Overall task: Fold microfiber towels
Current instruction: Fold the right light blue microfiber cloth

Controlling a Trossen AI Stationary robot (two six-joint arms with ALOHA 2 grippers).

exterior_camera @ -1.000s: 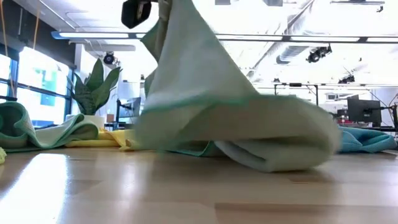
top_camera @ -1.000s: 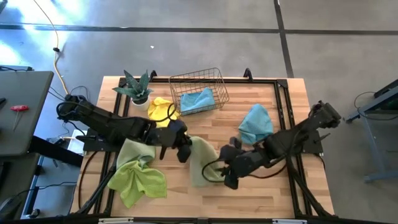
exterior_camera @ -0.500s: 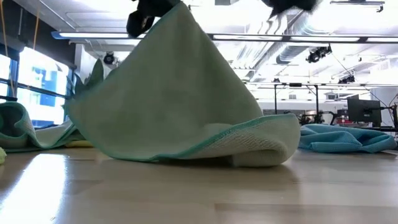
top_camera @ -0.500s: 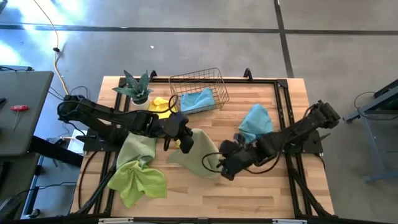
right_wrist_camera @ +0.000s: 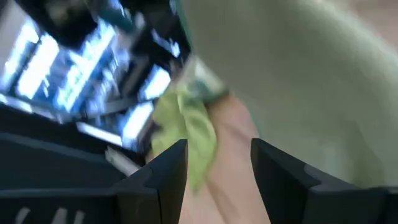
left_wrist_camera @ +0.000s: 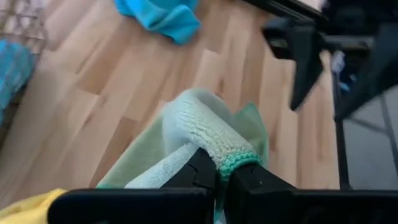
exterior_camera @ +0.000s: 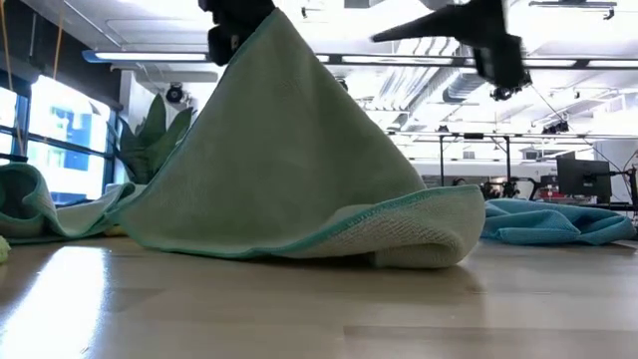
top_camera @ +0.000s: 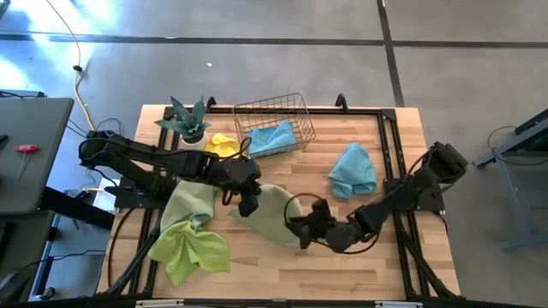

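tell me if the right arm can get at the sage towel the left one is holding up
Probably yes. The right gripper is open and sits right beside the pale sage towel. The left gripper pinches only the raised corner, leaving the near edge free.

Wire basket beside potted plant (spiky), far table edge

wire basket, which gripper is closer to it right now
Left. The left gripper sits just in front of the wire basket, shut on the sage towel. The right gripper is farther off, past that towel's near edge.
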